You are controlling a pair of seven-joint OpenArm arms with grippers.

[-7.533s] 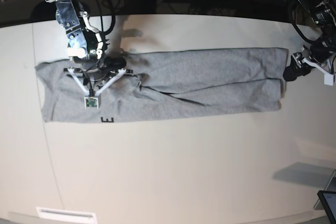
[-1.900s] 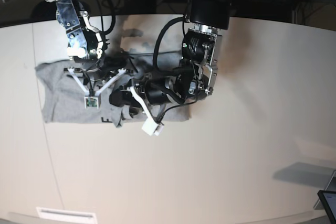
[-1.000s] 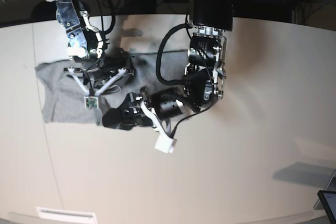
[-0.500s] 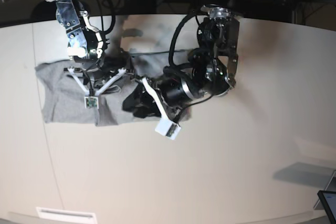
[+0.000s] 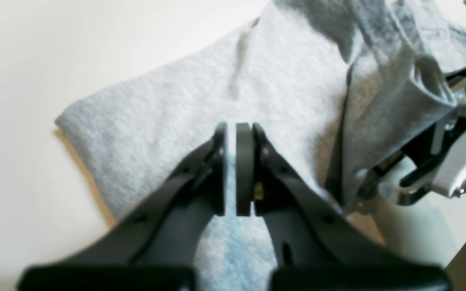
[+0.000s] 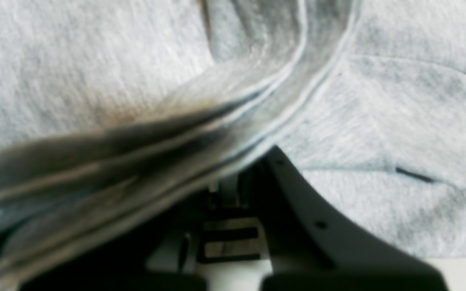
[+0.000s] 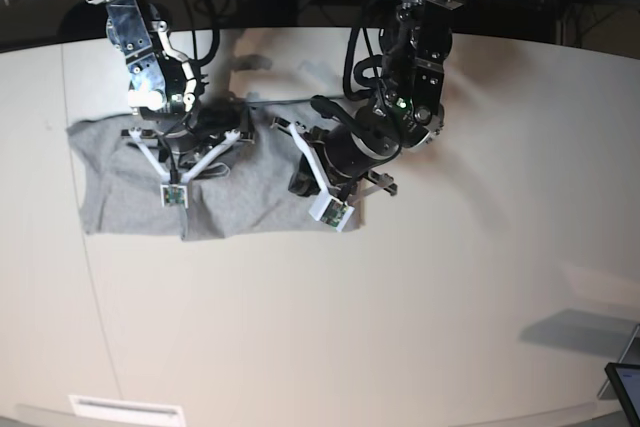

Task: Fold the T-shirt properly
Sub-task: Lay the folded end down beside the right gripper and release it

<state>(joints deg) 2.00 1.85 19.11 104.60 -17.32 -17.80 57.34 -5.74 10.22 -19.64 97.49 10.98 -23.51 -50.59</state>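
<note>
The light grey T-shirt [image 7: 120, 187] lies doubled over on the white table, its folded edge toward the right near my left arm. My left gripper [image 7: 300, 183] hovers just above that right part of the cloth. In the left wrist view its pads [image 5: 244, 169] stand almost together with nothing between them over the T-shirt [image 5: 289, 81]. My right gripper [image 7: 205, 132] holds part of the shirt's left side up off the table. In the right wrist view it [image 6: 233, 182] is shut, with bunched layers of the T-shirt [image 6: 378, 101] running across its fingers.
The table's far edge [image 7: 520, 39] runs along the top, with dark cables and gear behind it. A white label [image 7: 125, 410] lies at the near left edge and a dark tablet corner [image 7: 625, 387] shows at the bottom right.
The shirt's right half was carried over onto the left. In the last second my left gripper drew back to the right and its jaws closed empty. My right gripper stayed put.
</note>
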